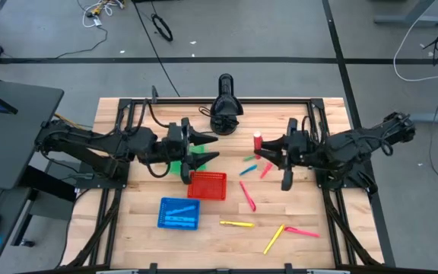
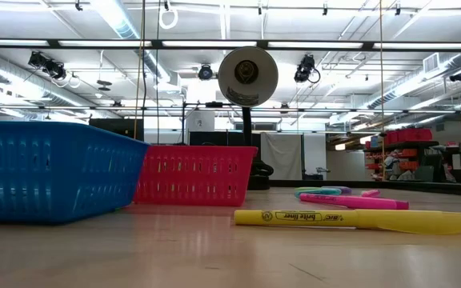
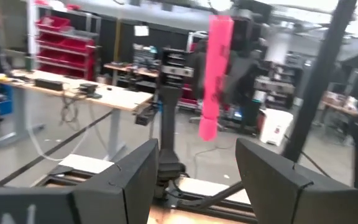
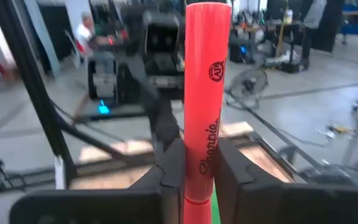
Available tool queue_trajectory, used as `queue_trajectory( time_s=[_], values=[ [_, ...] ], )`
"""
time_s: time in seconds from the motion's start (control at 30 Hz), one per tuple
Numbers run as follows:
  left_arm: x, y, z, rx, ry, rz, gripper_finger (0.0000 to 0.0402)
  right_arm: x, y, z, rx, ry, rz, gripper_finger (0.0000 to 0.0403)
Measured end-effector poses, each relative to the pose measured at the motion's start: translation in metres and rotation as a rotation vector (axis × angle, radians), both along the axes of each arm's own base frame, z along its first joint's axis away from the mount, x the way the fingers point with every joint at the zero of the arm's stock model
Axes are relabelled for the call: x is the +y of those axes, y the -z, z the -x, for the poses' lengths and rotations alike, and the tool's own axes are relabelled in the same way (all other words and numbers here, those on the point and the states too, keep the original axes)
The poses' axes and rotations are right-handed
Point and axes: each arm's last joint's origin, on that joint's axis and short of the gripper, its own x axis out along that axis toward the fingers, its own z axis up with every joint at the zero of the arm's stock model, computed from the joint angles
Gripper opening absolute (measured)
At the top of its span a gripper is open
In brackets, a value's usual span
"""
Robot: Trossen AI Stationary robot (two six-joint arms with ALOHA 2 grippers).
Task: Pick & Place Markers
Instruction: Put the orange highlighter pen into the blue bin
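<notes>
My right gripper (image 1: 260, 149) is shut on a red marker (image 1: 257, 139), which stands upright above the table's middle. The marker also shows in the right wrist view (image 4: 205, 74) and the left wrist view (image 3: 214, 74). My left gripper (image 1: 207, 148) is open and empty. It is level and faces the right gripper over the green basket (image 1: 176, 167). Its fingers (image 3: 129, 174) frame the marker from a distance. Several more markers lie flat on the table: pink (image 1: 266, 170), red (image 1: 247, 195), yellow (image 1: 236, 224), yellow (image 1: 274, 238) and pink (image 1: 301, 231). My right gripper pinches the red marker's barrel (image 4: 197, 155) between its two fingers, at the lower part of the barrel. The fingers come level from the table's right side and lie across the marker. The marker stands upright, lifted clear of the table.
A red basket (image 1: 207, 185) and a blue basket (image 1: 179, 213) stand near the middle. They also show in the low view as red (image 2: 194, 176) and blue (image 2: 46, 172). A black device on a stand (image 1: 225, 103) sits at the far edge. A yellow highlighter (image 2: 350, 218) lies near the front.
</notes>
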Motion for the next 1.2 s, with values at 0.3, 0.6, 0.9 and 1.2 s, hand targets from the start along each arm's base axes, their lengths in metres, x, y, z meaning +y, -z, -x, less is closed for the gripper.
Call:
queue_trajectory(
  time_s=[0.3,0.6,0.9,1.2],
  values=[
    [0.001,-0.019,0.003,-0.039,0.05,-0.012,0.022,-0.009,0.006,-0.03,-0.091,-0.044,-0.008,0.0044],
    [0.006,-0.027,0.004,0.029,0.045,-0.037,0.022,-0.019,0.02,-0.063,-0.079,-0.102,-0.005,0.0043],
    [0.005,-0.024,-0.002,0.03,0.06,-0.01,0.022,-0.026,0.029,-0.081,-0.088,-0.148,-0.011,0.0043],
    [0.004,-0.019,-0.009,0.045,0.067,-0.013,0.022,-0.028,0.032,-0.089,-0.101,-0.182,-0.017,0.0043]
  ],
)
